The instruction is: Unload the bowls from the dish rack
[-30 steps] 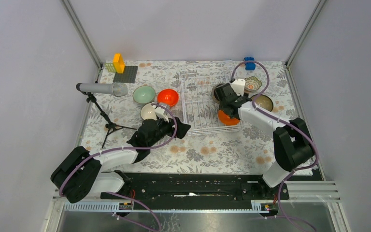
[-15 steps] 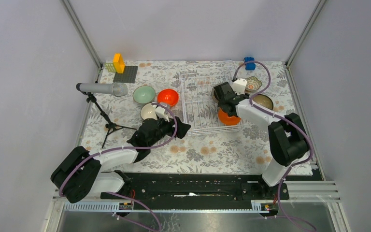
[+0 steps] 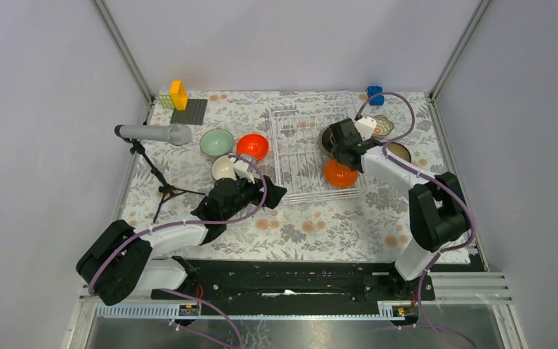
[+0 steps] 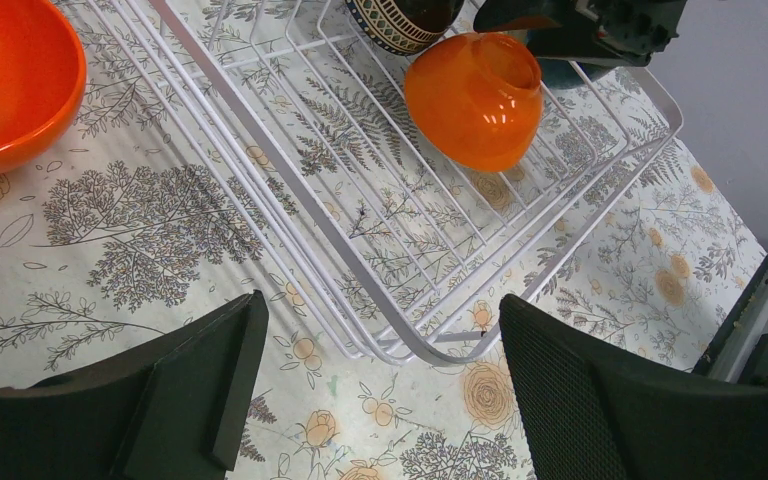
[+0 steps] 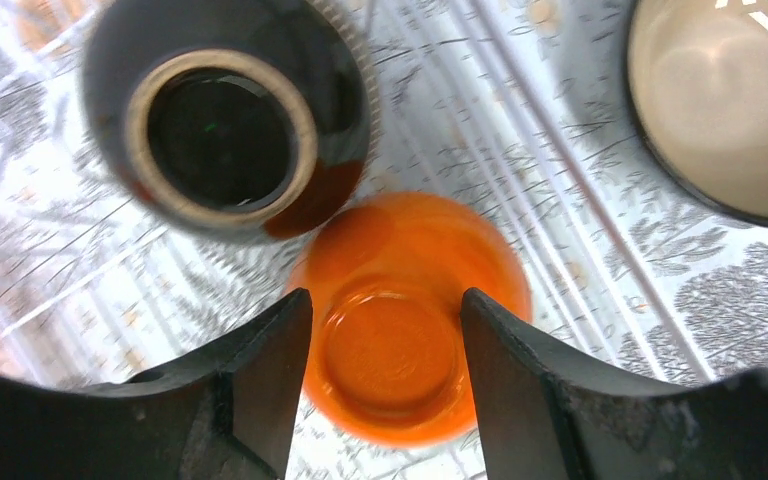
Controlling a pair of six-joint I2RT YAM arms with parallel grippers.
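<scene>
Bowl (image 4: 475, 100), orange, upturned, in dish rack (image 3: 301, 163)

In dish rack (image 4: 305, 200): orange bowl (image 4: 475, 95), mouth down; 2nd orange bowl (image 4: 5, 85) outside, L; left hand (image 4: 378, 330) spread.

Probably a robotics lab cell — plain grey panel walls (image 3: 283, 43), aluminium corner posts (image 3: 122, 49), a microphone on a tripod (image 3: 154, 134).

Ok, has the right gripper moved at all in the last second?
Yes. Seen from above, the right gripper has shifted slightly toward the dish rack's far right corner, uncovering more of the orange bowl in it.
</scene>
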